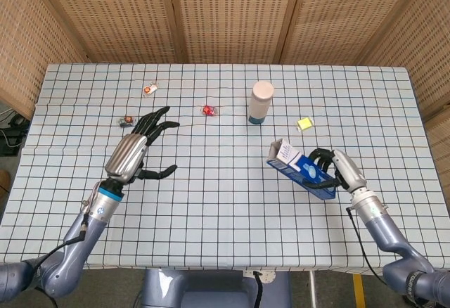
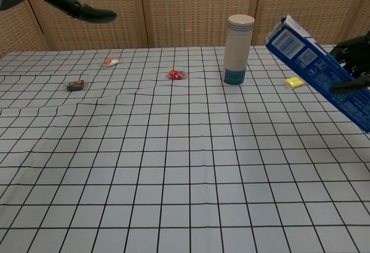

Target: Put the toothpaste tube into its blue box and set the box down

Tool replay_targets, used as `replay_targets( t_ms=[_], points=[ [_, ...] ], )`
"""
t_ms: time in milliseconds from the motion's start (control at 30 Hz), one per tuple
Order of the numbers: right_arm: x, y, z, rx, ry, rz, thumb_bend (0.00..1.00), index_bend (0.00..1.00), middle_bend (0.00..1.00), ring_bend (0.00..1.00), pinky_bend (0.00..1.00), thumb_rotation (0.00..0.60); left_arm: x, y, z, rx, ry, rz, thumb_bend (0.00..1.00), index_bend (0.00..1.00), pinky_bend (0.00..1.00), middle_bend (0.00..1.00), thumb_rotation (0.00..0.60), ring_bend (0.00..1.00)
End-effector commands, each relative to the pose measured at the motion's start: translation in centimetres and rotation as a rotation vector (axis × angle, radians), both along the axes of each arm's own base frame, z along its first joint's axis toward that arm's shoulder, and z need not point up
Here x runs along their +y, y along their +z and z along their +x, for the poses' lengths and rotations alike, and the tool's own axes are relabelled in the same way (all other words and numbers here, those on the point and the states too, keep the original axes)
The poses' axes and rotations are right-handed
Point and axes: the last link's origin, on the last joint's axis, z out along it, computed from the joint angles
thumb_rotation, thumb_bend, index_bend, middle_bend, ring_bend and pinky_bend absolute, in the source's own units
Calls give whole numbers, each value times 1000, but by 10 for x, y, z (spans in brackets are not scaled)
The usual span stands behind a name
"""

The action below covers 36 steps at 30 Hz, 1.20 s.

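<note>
My right hand [image 1: 335, 168] [image 2: 354, 62] grips the blue toothpaste box [image 1: 300, 176] [image 2: 319, 69] at the table's right side. The box hangs tilted above the cloth, open flap end up and toward the left, lower end toward the right. The toothpaste tube itself does not show in either view. My left hand [image 1: 135, 150] is open over the left part of the table, fingers spread and holding nothing. In the chest view only its dark fingers [image 2: 69, 2] show at the top left corner.
A white cylinder cup [image 1: 261, 102] [image 2: 237, 49] stands at the back centre. Near it lie a red wrapped candy [image 1: 209, 110] [image 2: 177, 75] and a yellow piece [image 1: 304, 123] [image 2: 294, 82]. Two small wrapped items [image 1: 126, 120] [image 1: 149, 88] lie at the back left. A checked cloth [image 1: 225, 195] covers the table.
</note>
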Motion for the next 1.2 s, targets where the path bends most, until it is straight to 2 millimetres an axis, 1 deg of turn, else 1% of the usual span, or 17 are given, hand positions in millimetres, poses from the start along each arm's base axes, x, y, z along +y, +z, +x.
replay_targets(
  t_ms=[33, 133, 267, 333, 367, 400, 433, 467, 500, 567, 633, 667, 767, 867, 967, 1167, 1200],
  points=[
    [14, -11, -32, 219, -52, -58, 233, 769, 588, 656, 670, 600, -12, -1, -26, 44, 10, 33, 251, 202, 0, 0, 600, 0],
    [20, -18, -45, 372, -54, -76, 232, 761, 578, 648, 668, 600, -25, -3, -46, 75, 15, 56, 251, 203, 0, 0, 600, 0],
    [25, -24, -53, 490, -61, -101, 232, 748, 564, 627, 659, 600, -35, -3, -61, 93, 13, 83, 251, 203, 0, 0, 600, 0],
    [28, -28, -58, 558, -61, -108, 232, 732, 545, 605, 626, 600, -39, -3, -69, 101, 19, 95, 252, 203, 0, 0, 600, 0],
    [29, -29, -59, 578, -63, -110, 232, 714, 523, 580, 586, 600, -41, -3, -72, 104, 20, 100, 252, 203, 0, 0, 600, 0],
    [30, -31, -60, 595, -66, -107, 231, 694, 499, 553, 545, 600, -42, -3, -75, 108, 22, 104, 252, 203, 0, 0, 600, 0],
    [32, -34, -62, 608, -69, -96, 227, 646, 441, 485, 440, 600, -44, -3, -79, 115, 27, 108, 252, 203, 0, 0, 600, 0],
    [34, -37, -64, 619, -76, -78, 220, 581, 349, 376, 302, 600, -46, -3, -84, 126, 31, 117, 252, 203, 0, 0, 600, 0],
    [36, -38, -64, 625, -80, -68, 211, 499, 234, 234, 156, 600, -47, -2, -87, 135, 33, 124, 252, 203, 0, 0, 600, 0],
    [38, -39, -65, 640, -85, -61, 193, 361, 65, 49, 21, 600, -50, -2, -92, 153, 38, 135, 252, 201, 0, 0, 600, 0],
    [41, -37, -66, 676, -86, -71, 179, 249, 1, 0, 0, 600, -55, -1, -99, 184, 46, 149, 252, 194, 0, 0, 600, 0],
    [44, -35, -66, 699, -83, -87, 174, 204, 0, 0, 0, 600, -58, 1, -103, 207, 53, 164, 252, 185, 0, 0, 600, 0],
    [50, -30, -64, 717, -80, -120, 171, 136, 0, 0, 0, 600, -65, 3, -111, 247, 62, 196, 252, 169, 0, 0, 600, 0],
    [61, -18, -64, 736, -75, -180, 168, 70, 0, 0, 0, 600, -77, 7, -123, 301, 80, 238, 252, 153, 0, 0, 600, 0],
    [74, -8, -63, 731, -68, -217, 163, 19, 0, 0, 0, 600, -91, 8, -136, 351, 96, 269, 252, 139, 0, 0, 600, 0],
    [102, 5, -55, 716, 12, -286, 161, 12, 0, 0, 0, 600, -117, 10, -157, 420, 130, 296, 251, 120, 0, 0, 600, 0],
    [111, 6, -52, 716, 43, -299, 160, 12, 0, 0, 0, 600, -124, 11, -163, 446, 138, 300, 251, 117, 0, 0, 600, 0]
  ],
)
